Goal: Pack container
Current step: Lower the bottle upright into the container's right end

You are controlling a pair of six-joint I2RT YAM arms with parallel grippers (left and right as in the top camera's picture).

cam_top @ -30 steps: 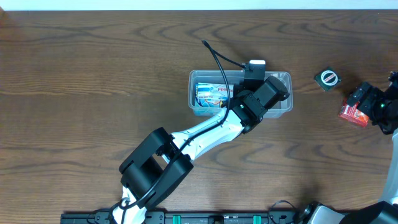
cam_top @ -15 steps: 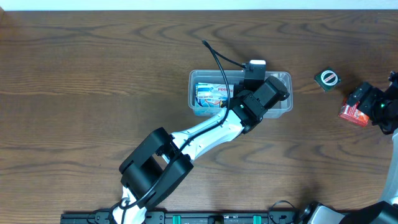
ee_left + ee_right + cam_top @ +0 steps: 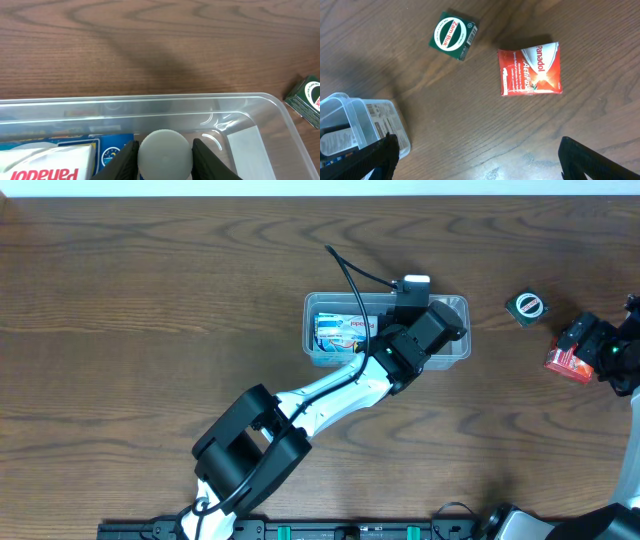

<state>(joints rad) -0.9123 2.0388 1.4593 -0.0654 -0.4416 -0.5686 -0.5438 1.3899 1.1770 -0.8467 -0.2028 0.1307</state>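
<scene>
Stillness since the earlier overhead pictures: nothing has shifted. Your left hand reaches into the container, which stands near the middle of the surface. Its fingers are on both sides of a round grey cap beside a blue-and-white box. Your right hand is spread wide and empty, near the red packet and green box.

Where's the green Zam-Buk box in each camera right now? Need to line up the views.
Overhead: green Zam-Buk box upper right, right of the container.
Left wrist: at the right edge, beyond the container's corner.
Right wrist: top, left of centre; container at lower left.
Shared landmark: the container.
</scene>
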